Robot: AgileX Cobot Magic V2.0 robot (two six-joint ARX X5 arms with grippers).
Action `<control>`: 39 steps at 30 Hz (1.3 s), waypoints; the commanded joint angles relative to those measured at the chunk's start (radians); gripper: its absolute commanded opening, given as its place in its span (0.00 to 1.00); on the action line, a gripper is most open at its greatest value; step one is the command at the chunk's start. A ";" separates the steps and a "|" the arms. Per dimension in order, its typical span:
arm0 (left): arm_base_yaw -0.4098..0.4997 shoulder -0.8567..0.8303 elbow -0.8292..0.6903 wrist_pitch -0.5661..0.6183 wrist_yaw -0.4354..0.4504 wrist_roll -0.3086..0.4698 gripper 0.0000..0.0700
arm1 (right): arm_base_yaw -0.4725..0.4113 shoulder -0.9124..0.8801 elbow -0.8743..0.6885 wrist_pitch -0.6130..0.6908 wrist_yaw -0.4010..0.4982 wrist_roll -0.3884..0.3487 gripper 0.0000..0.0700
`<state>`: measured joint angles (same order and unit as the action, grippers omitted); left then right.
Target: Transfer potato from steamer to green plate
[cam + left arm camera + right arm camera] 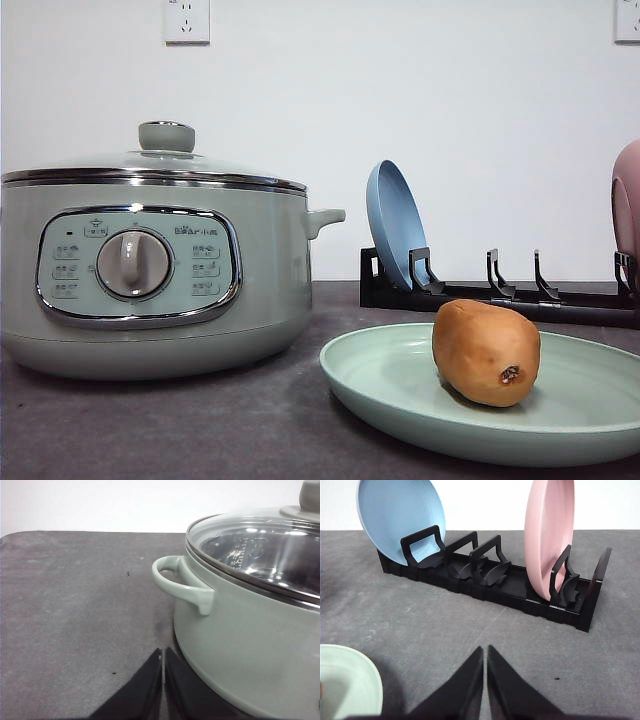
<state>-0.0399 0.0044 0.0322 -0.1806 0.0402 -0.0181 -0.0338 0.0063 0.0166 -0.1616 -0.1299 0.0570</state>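
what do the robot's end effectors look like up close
Each wrist view shows the same design. The left end effector and the right end effector each have two matte black fingers, flat-sided and tapering to narrow tips. No cables, markings or padding are visible on them.

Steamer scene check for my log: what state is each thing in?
Steamer: lid on.
Potato: lying on the green plate.
Blue plate: upright in the rack.
Pink plate: upright in the rack.
Left gripper: shut, empty.
Right gripper: shut, empty.
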 commanded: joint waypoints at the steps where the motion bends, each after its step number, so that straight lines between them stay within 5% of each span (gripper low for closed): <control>1: -0.002 -0.001 -0.021 -0.007 0.000 -0.009 0.00 | -0.002 -0.003 -0.005 0.004 0.000 0.011 0.00; 39: -0.002 -0.001 -0.021 -0.007 0.000 -0.009 0.00 | -0.002 -0.003 -0.005 0.004 0.000 0.011 0.00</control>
<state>-0.0399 0.0044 0.0322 -0.1804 0.0402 -0.0181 -0.0338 0.0063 0.0166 -0.1616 -0.1299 0.0572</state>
